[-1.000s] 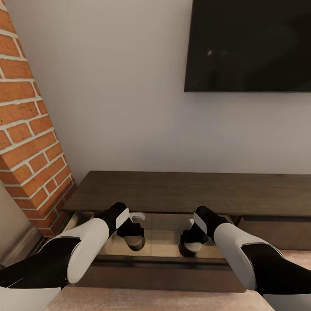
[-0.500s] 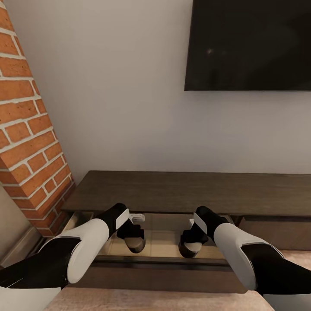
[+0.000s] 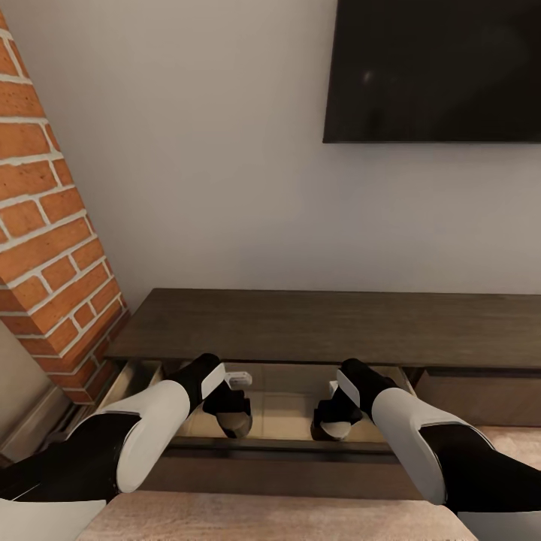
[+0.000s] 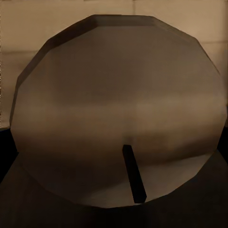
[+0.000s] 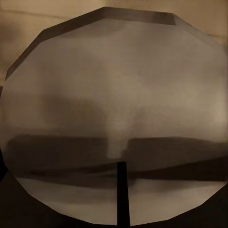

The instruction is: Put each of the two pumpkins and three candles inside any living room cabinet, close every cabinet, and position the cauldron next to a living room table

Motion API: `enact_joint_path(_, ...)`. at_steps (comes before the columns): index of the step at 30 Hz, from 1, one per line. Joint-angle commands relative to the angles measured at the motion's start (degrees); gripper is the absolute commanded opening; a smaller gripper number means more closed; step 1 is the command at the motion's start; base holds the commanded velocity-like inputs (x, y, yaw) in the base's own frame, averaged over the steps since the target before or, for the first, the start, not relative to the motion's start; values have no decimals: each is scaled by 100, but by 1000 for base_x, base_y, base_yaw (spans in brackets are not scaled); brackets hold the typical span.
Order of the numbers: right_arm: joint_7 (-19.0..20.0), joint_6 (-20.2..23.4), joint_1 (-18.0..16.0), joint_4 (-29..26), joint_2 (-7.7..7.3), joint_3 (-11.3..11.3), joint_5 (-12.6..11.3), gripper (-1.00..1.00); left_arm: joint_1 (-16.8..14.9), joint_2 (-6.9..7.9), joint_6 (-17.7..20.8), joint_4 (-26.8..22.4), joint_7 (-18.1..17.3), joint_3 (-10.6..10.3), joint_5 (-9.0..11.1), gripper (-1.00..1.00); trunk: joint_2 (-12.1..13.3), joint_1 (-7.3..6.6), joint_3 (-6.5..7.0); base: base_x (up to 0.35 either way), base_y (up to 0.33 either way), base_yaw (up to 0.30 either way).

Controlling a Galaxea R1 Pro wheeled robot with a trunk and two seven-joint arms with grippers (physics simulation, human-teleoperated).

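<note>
Brickwork of the fireplace (image 3: pixel 45 225) is filling the 9 o'clock side of the head view, slanting down toward the floor. Just beside it, the cabinet (image 3: pixel 323 327) is running from 7 o'clock across to 3 o'clock under the pale wall, its dark-brown top bare. One wide drawer (image 3: pixel 282 398) is standing pulled out toward the robot, showing its pale wood lining.

Over that drawer, at about 7 o'clock, the left gripper (image 3: pixel 233 421) is hanging at the end of a white and black forearm, carrying a squat tan candle (image 3: pixel 234 424). In the left wrist view that candle (image 4: pixel 116 109) is sitting close to the lens, a faceted round face with a short dark wick, with the pale drawer lining behind it. The fingers are hidden, so I cannot tell how firmly they are pressing, though the candle is sitting between them.

At about 5 o'clock the right gripper (image 3: pixel 334 424) is hanging over the same drawer, near the left one but apart from it, with a second candle (image 3: pixel 336 430) at its tip. The right wrist view is showing this candle (image 5: pixel 114 118) equally close, wick pointing toward the camera.

At 1 o'clock a black TV (image 3: pixel 436 71) is hanging on the wall, well above the cabinet.
</note>
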Motion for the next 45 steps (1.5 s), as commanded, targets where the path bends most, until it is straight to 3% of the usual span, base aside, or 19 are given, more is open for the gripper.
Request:
enact_joint_path(1, 19, 27, -1, -8, -1, 28, -12, -100, -1, 0, 24, -9, 11, 7, 27, -100, -2, -1, -5, 0, 0, 0)
enact_joint_path(5, 22, 27, -1, -8, -2, 28, -12, -100, -1, 0, -64, -15, 219, 12, 37, -100, -2, -1, -5, 0, 0, 0)
enact_joint_path(10, 24, 27, -1, -8, -1, 28, -12, -100, -1, 0, -628, -2, 619, 22, 62, -100, -2, -1, -5, 0, 0, 0)
enact_joint_path(22, 24, -105, -1, -8, -1, 27, -12, -100, -1, 0, -873, 337, 665, 25, 60, -100, -2, -1, -5, 0, 0, 0)
enact_joint_path(29, 32, -809, -1, 1, 67, 28, -3, -100, 17, 0, -1094, 539, 664, 33, 60, -100, -2, -1, -5, 0, 0, 0)
enact_joint_path(34, 32, -904, -1, 1, 105, 28, -3, -100, 22, 0, -1103, 543, 658, 34, 60, -100, -2, -1, -5, 0, 0, 0)
enact_joint_path(45, 24, -914, -1, 1, 114, 22, -3, -100, 26, 0, -1341, 538, 656, 34, 60, -100, -17, 27, -251, 0, 0, 0)
